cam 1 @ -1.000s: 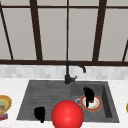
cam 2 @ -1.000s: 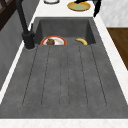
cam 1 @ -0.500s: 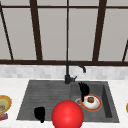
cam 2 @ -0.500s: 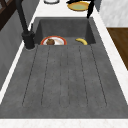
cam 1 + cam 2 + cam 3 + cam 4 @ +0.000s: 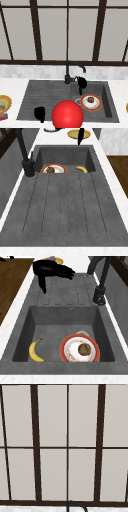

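right hand [image 5: 82, 82] hovers open-fingered by faucet [image 5: 67, 75]; risk (my read): descending it clips the spout or tips the muffin [image 5: 90, 99].

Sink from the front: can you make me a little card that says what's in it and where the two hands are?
Left hand: left hand, open, in the air by the front edge of the grey drainboard
Right hand: right hand, in the air beside the black tap
Basin: white plate with red rim carrying a brown lump; yellow banana lying apart from it
Front: big red ball
Left counter: yellow bowl
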`<action>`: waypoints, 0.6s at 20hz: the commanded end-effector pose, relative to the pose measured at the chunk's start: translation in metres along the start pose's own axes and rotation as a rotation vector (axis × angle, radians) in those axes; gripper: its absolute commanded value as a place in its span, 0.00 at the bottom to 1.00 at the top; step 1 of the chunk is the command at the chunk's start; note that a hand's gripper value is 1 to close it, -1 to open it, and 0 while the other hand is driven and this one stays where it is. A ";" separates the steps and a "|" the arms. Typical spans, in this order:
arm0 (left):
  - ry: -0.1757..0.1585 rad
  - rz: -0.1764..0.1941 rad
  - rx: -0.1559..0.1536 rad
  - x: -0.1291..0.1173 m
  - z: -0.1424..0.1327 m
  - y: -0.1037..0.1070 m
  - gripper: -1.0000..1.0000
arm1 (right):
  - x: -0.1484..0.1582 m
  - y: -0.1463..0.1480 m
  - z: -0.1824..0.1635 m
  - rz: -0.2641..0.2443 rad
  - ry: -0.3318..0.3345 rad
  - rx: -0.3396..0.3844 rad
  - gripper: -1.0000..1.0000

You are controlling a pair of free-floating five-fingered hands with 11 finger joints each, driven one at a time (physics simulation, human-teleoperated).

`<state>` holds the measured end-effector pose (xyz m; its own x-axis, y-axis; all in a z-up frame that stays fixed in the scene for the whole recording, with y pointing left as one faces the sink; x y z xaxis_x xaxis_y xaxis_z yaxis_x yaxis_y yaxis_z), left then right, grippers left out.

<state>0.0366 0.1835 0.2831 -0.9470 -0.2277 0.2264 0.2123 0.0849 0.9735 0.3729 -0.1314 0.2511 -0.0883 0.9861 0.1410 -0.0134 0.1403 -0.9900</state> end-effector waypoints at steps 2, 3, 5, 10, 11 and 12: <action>0.000 0.000 0.000 0.000 0.000 0.000 0.50 | 0.009 0.000 -0.036 0.044 0.003 0.021 0.00; 0.000 0.000 0.000 0.000 0.000 0.000 0.50 | 0.011 0.000 -0.044 0.042 0.004 0.026 0.00; 0.000 0.000 0.000 0.000 0.000 0.000 0.50 | 0.012 0.003 -0.062 0.039 0.003 0.019 0.00; 0.000 0.000 0.000 0.000 0.000 0.000 0.50 | 0.010 0.015 -0.103 0.033 0.009 0.047 0.00; 0.000 0.000 0.000 0.000 0.000 0.000 0.50 | 0.008 0.021 -0.109 0.044 0.011 0.055 0.00; 0.000 0.000 0.000 0.000 0.000 0.000 0.50 | 0.008 0.026 -0.115 0.057 0.008 0.061 0.00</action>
<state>0.0366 0.1835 0.2831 -0.9470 -0.2277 0.2264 0.2123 0.0849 0.9735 0.4675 -0.1091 0.2406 -0.0890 0.9873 0.1319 -0.0172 0.1309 -0.9913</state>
